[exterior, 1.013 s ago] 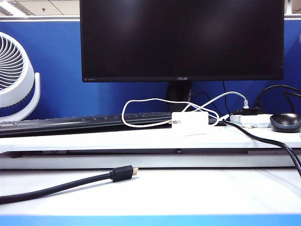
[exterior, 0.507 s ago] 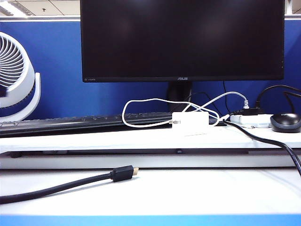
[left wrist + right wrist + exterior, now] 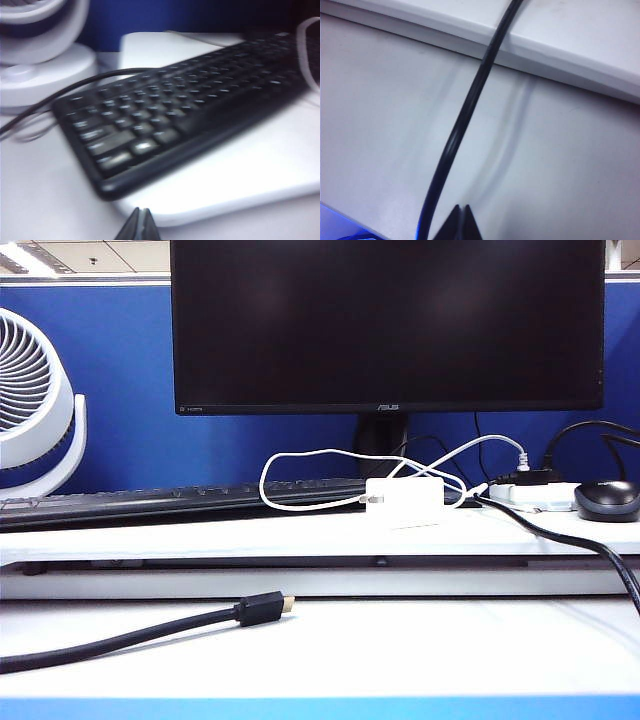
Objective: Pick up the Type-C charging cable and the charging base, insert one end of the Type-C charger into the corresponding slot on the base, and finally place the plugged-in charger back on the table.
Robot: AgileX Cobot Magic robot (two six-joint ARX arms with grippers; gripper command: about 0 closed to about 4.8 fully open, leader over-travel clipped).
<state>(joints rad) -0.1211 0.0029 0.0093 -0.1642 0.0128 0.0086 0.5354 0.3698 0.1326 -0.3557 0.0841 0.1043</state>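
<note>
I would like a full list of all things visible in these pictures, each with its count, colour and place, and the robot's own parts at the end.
Monitor: one, black, at the back, screen dark.
Fan: one, white, far left.
Keyboard: one, black, on the raised shelf, left of centre.
Type-C charging cable: one, white, looped on the shelf below the monitor.
Charging base: one, white, on the shelf, centre, cable end at its left side.
Power strip: one, white, on the shelf at right, black plug in it.
Mouse: one, dark grey, far right.
Black cable: one, gold-tipped plug, on the table in front.
Table: one, white.
Left gripper: shut, near the keyboard.
Right gripper: shut, above the table by a black cord.
</note>
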